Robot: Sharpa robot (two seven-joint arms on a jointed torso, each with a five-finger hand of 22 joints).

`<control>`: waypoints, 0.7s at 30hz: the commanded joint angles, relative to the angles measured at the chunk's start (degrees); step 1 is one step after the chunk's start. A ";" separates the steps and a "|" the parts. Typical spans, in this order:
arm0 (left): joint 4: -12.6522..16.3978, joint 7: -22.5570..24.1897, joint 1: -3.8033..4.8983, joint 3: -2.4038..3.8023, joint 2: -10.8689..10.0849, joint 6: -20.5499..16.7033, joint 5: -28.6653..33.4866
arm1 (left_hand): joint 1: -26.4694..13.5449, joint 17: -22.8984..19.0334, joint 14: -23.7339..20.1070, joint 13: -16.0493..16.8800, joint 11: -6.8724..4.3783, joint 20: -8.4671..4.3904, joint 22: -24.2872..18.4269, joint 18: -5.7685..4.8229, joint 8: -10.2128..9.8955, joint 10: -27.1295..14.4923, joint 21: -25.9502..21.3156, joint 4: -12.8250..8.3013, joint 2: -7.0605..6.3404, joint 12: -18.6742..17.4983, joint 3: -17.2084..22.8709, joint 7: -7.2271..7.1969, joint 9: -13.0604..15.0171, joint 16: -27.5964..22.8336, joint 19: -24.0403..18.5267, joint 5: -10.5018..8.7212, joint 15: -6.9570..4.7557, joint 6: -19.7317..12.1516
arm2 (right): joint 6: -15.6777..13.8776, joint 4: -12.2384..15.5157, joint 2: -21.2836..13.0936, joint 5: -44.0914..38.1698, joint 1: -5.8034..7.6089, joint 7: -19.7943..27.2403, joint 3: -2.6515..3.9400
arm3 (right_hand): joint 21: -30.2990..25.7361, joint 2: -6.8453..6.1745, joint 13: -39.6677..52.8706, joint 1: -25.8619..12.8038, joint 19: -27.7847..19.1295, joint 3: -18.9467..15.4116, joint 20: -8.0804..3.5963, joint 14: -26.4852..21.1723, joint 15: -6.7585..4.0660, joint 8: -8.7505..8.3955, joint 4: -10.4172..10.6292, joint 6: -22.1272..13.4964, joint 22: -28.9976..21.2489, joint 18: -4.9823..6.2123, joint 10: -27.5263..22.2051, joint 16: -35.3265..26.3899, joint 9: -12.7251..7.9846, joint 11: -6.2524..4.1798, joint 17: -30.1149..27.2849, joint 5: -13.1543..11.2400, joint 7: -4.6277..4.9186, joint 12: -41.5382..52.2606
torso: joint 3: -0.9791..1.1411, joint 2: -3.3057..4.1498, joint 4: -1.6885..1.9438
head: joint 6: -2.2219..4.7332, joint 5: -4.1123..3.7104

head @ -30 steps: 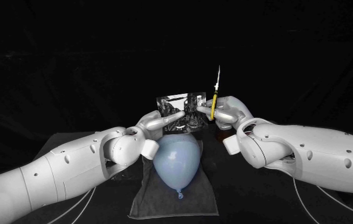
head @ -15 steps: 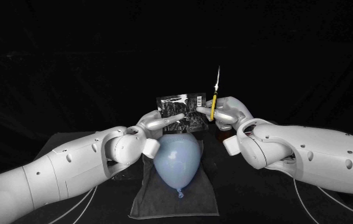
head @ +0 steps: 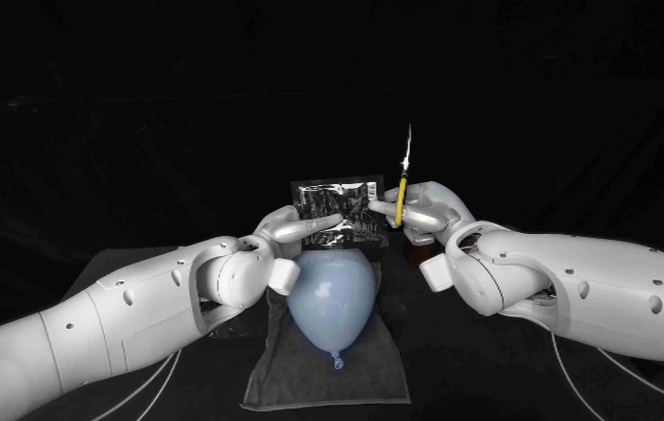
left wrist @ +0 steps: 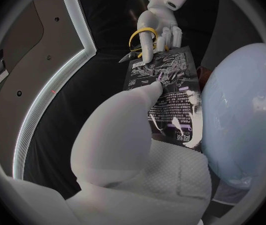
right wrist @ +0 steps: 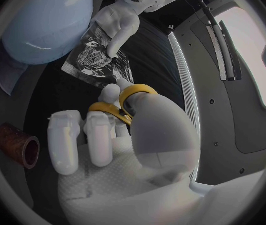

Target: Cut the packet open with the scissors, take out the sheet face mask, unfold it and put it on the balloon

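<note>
**Left hand pinches the packet upright; right hand holds the scissors at 3 o'clock of it**

Left hand (head: 295, 230) pinches the packet (head: 338, 212) by its lower left part between thumb and fingers, holding it upright in the air. In the head view the packet stands at 12 o'clock of the balloon (head: 332, 296), just above its broad end. Right hand (head: 423, 212) grips the scissors (head: 403, 183) with fingers through the yellow loops. The blades point to 12 o'clock and look closed, and one of its fingers seems to touch the packet's right edge.

The packet is glossy foil, so I judge it light, thin, slippery and quick to buckle. The low pinch suits it, since it leaves the top strip free for the blades. A second hold near the cut would help stiffen the edge. The mask inside is likely wet and limp, and would need 2 hands to spread. The balloon is light, prone to roll, and would burst at a blade tip, so the points are best kept up and away from it.

The balloon lies on a grey cloth (head: 277, 375), knot towards 6 o'clock, which should hold it steady. The cloth lies on the black table (head: 118, 266). A brown cup stands on the table near the right hand. Both hands work close together over the balloon, so room there is tight.
</note>
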 commanded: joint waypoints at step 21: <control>-0.29 0.94 3.04 0.09 1.71 -4.85 1.56 | -2.04 0.56 0.68 -0.06 -0.18 0.17 0.02 0.95 0.58 1.17 -0.36 -0.91 -0.24 -0.85 1.44 -0.04 2.20 0.08 -0.36 0.24 0.02 0.40 | 6.51 0.40 -9.18 6.16 -0.50 4.91 -0.83 | -17.99 -2.21 -20.96 1.41 2.64 -1.56 0.97 -3.16 1.25 -8.67 1.46 0.07 0.29 3.38 -1.88 -12.52 -4.32 -0.36 0.86 -0.10 1.74 -11.12 | 0.24 -0.20 -0.23 | 0.27 -1.63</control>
